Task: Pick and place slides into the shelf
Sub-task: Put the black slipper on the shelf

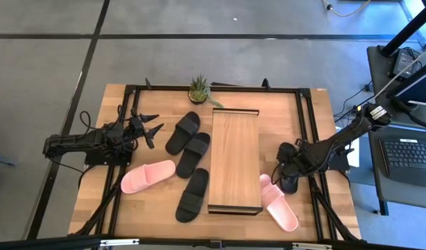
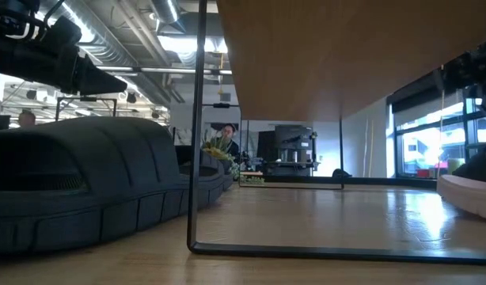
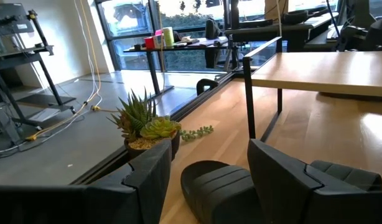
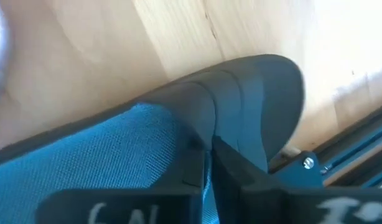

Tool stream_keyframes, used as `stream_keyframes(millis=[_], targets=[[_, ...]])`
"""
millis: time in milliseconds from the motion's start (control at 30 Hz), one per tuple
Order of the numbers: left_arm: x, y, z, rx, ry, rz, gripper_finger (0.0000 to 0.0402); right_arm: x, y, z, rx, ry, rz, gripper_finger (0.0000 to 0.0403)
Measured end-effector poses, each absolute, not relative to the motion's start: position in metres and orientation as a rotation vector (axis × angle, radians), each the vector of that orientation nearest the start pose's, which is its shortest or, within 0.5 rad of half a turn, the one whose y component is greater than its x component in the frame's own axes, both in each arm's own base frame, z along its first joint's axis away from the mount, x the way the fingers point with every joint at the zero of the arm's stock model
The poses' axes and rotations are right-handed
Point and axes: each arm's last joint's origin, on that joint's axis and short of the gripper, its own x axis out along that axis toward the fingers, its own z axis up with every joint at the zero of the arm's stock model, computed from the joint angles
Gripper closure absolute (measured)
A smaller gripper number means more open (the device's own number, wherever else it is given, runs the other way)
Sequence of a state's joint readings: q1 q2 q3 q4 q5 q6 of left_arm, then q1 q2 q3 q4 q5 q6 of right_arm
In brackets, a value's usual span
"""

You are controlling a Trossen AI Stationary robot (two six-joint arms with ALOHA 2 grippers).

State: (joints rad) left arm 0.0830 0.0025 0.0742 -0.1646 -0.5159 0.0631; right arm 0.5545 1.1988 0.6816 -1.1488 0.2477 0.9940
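The shelf stands mid-table on thin dark legs. Three black slides and one pink slide lie flat on the table to its left. Another pink slide lies to its right, near the table's near edge. My right gripper is down beside the shelf's right side, shut on a fourth black slide. My left gripper is open and touches nothing. It hovers left of the farthest black slide. My right gripper pinches the black slide's curved strap edge between its two fingers, which lie across that edge. The slide's own textured footbed, which looks blue, shows beside the contact. Whether the slide is lifted off the table, I cannot tell.
A small potted succulent stands at the table's far edge, just beyond the shelf's far left corner. Dark metal rails frame the tabletop on both sides. A desk with a keyboard stands off the table's right side.
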Motion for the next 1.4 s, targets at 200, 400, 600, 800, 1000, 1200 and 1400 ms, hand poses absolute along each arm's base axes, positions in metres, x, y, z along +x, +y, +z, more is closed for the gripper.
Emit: stream_keyframes(millis=[200,400,600,800,1000,1200,1400], targets=[[0.087,0.022,0.173,0.082,0.111,0.596,0.0198,0.143,0.08,0.205,0.202,1.408,-0.559,0.0391],[0.087,0.022,0.173,0.083,0.111,0.595,0.0198,0.146,0.083,0.255,0.233,1.411,-0.581,0.0391],[0.087,0.022,0.173,0.083,0.112,0.595,0.0198,0.148,0.08,0.318,0.296,1.268,-0.592,0.0391],[0.087,0.022,0.173,0.083,0.111,0.596,0.0198,0.154,0.064,0.368,0.187,0.961,-0.619,0.0391],[0.087,0.022,0.173,0.081,0.111,0.596,0.0198,0.167,0.042,0.395,-0.131,0.848,-0.6,0.0391],[0.087,0.022,0.173,0.08,0.111,0.596,0.0198,0.192,0.018,0.411,-0.467,0.812,-0.508,0.0391],[0.087,0.022,0.173,0.08,0.111,0.596,0.0198,0.213,-0.006,0.424,-0.819,0.784,-0.375,0.0391]])
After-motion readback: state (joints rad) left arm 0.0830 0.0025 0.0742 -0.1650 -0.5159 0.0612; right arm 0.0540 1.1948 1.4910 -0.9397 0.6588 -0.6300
